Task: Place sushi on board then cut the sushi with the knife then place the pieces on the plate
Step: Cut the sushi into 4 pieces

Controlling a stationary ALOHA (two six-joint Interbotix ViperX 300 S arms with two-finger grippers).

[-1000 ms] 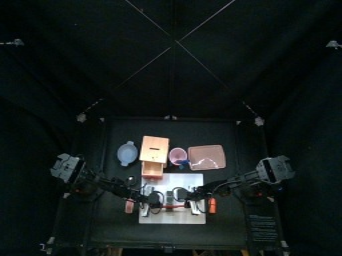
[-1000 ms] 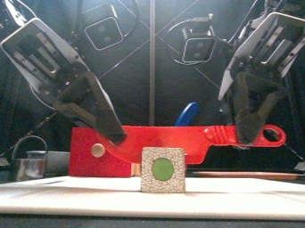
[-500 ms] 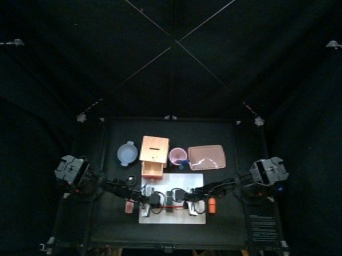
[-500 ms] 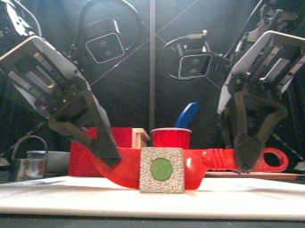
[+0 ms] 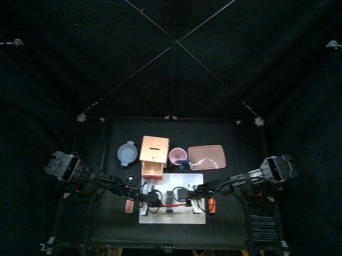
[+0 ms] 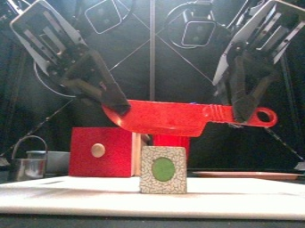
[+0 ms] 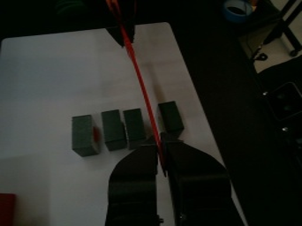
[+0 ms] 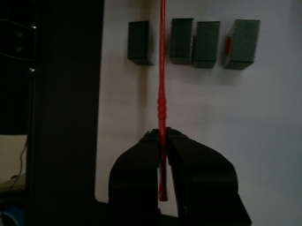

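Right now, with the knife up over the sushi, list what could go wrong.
Both the left gripper and the right gripper clamp the red knife by its ends; an uneven descent could twist it or work it loose.
Nothing steadies the sushi blocks on the white board; a stroke off a seam could shove or tip one.
The blade seems lined over an already open gap, so it might cut nothing.
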